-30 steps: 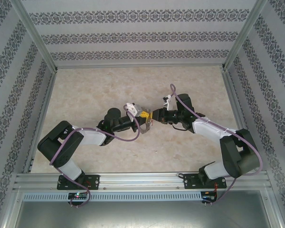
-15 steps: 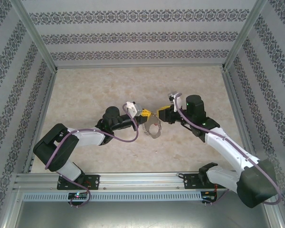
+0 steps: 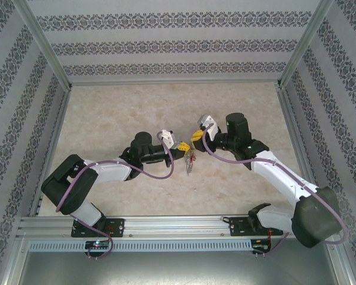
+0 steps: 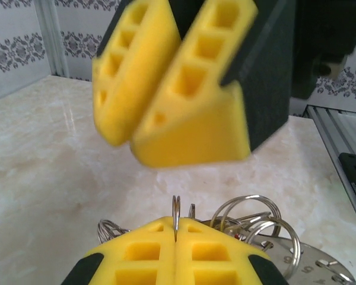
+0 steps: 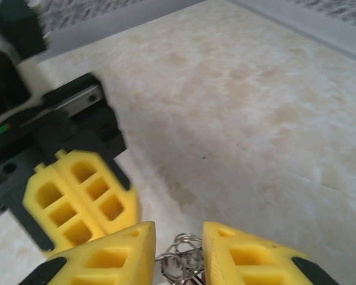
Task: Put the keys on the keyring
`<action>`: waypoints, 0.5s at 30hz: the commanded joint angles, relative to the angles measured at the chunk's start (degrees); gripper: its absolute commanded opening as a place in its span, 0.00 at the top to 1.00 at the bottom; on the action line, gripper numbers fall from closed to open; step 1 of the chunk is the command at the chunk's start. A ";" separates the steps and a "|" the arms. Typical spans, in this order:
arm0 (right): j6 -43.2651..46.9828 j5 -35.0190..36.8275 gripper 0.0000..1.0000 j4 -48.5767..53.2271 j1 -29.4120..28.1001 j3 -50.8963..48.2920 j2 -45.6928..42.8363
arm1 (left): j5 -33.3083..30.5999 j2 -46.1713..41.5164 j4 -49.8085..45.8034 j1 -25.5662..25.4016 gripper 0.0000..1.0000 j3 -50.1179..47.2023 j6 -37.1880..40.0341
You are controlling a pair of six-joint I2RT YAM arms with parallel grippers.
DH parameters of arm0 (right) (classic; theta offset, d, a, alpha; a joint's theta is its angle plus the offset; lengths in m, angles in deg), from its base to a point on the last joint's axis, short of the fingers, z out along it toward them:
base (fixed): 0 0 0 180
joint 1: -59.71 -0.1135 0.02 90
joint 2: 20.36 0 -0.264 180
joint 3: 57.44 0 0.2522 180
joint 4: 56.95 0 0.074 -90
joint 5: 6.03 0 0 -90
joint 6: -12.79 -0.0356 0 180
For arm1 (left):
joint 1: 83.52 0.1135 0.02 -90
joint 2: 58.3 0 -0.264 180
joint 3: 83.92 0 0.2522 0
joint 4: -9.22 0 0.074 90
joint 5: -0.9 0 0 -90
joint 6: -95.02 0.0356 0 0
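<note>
Above the middle of the table, the two arms meet tip to tip. The left gripper has its yellow pads pressed flat together, and its wrist camera shows them pinching the thin silver wire of the keyring, which stands upright out of the seam between the pads. From above, the keyring hangs below that grip in a narrow bunch, clear of the table, with a fleck of red in it too small to identify. A cluster of small silver rings fans out just to the right of the pinched wire, beside a flat silver plate with holes. The right gripper sits just beyond the left one, tilted down toward it. Its fingers are spread, with a gap between them. In the left wrist view it hovers over the wire without touching it. In its own wrist view, the small rings show in the gap between its fingers, and the left gripper lies just beside them.
</note>
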State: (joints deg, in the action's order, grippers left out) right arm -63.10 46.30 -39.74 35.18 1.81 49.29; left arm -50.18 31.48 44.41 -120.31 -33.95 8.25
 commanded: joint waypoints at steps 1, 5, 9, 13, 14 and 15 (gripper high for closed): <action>9.81 -5.82 0.72 4.05 -1.57 0.56 0.45 | 2.19 -2.71 0.11 -0.77 1.00 1.89 1.70; 15.04 -5.62 0.72 8.41 -1.49 1.26 0.68 | 2.76 -2.93 -0.31 -0.74 1.00 1.88 1.78; 17.75 -5.37 0.72 10.72 -1.26 1.83 0.41 | 3.17 -3.21 -1.21 -0.77 1.00 1.81 2.13; 18.82 -4.42 0.78 12.27 -1.13 2.50 1.47 | 4.28 -3.84 -1.90 -0.73 1.00 1.58 2.40; 19.42 -4.38 0.79 13.19 -1.15 2.96 1.96 | 4.53 -3.97 -2.11 -0.73 1.00 1.66 2.48; 19.61 -4.15 0.79 13.42 -1.06 3.02 2.19 | 4.71 -4.11 -2.19 -0.69 1.00 1.50 2.49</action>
State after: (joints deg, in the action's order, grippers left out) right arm -46.70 43.06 -29.64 34.06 3.10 50.21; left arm -48.15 29.80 40.28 -120.33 -33.93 9.34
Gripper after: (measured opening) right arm 0.210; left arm 0.058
